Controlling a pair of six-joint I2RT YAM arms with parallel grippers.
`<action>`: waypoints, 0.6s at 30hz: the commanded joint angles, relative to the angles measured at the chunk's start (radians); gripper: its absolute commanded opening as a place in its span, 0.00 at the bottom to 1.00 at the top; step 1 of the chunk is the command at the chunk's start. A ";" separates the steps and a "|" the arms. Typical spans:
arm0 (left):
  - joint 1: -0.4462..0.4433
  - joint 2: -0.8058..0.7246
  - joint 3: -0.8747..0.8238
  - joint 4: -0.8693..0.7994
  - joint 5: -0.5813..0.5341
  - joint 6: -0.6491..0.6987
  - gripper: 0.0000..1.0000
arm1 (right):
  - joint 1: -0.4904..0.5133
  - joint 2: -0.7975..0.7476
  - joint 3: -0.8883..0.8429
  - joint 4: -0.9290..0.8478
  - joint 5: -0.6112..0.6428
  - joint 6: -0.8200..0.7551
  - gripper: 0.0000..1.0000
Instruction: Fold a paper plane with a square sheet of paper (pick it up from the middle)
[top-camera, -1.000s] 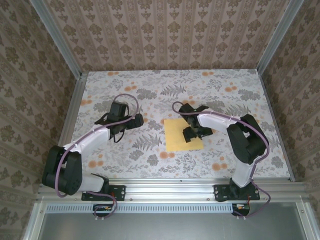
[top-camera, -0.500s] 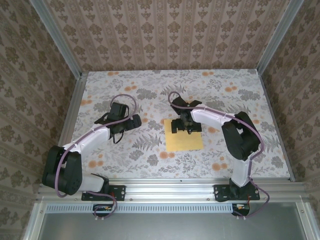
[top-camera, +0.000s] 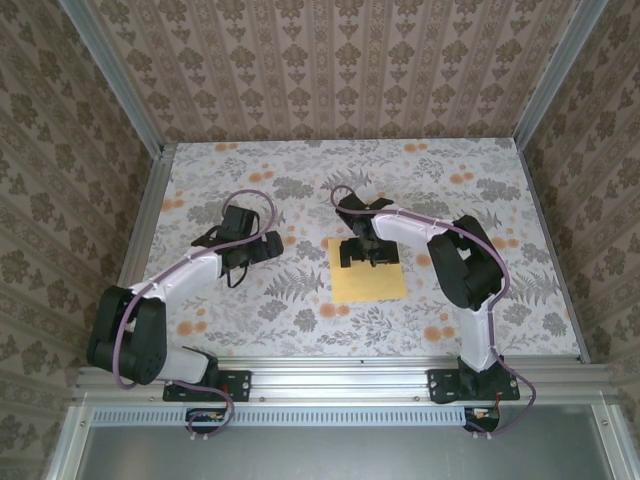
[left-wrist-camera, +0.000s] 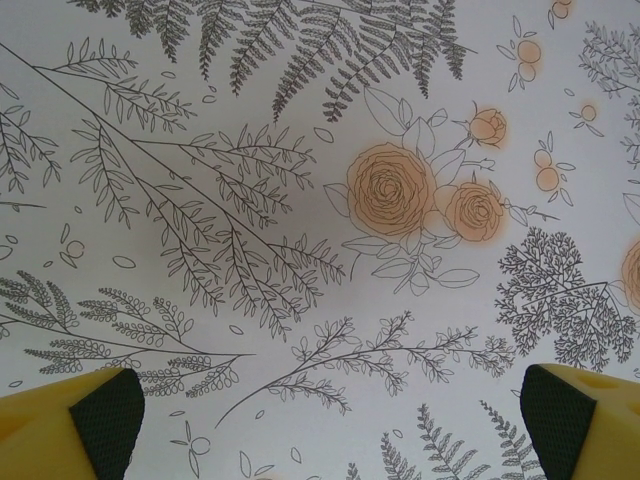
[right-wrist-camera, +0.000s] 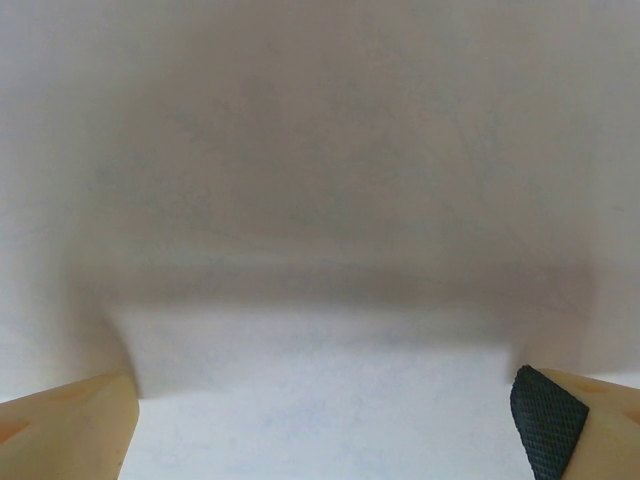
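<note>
Yellow and flat, the square sheet of paper (top-camera: 370, 283) lies on the flower-printed surface (top-camera: 300, 180), a little right of the middle, between the two arms. Its near, left and right edges lie uncovered, with bare surface along each. Orange flower prints (top-camera: 337, 310) sit just off its near-left corner. The right hand (top-camera: 362, 254) hangs over the sheet's far part, hiding a stretch of the far edge. Its fingers (right-wrist-camera: 552, 418) are spread wide, with nothing pinched between them. The right wrist view is blurred, and whether the hand touches the paper cannot be told. The right arm (top-camera: 465, 265) bends round on the right of the sheet, apart from it. The left hand (top-camera: 262, 245) hovers well apart to the left, its fingertips (left-wrist-camera: 95, 415) likewise spread above printed ferns and roses, holding nothing. Patterned walls (top-camera: 330, 70) close the surface on the left, far and right sides, and a metal rail (top-camera: 330, 372) runs along the near edge.
</note>
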 joint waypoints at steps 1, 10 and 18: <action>-0.009 0.016 0.015 -0.010 0.000 0.003 1.00 | 0.003 0.026 0.018 -0.055 -0.010 -0.001 0.97; -0.009 0.021 0.017 -0.019 0.001 0.004 1.00 | -0.001 0.069 -0.011 -0.047 -0.038 -0.009 0.86; -0.009 0.021 0.023 -0.029 0.001 0.004 1.00 | -0.005 0.079 -0.044 -0.024 -0.060 -0.008 0.74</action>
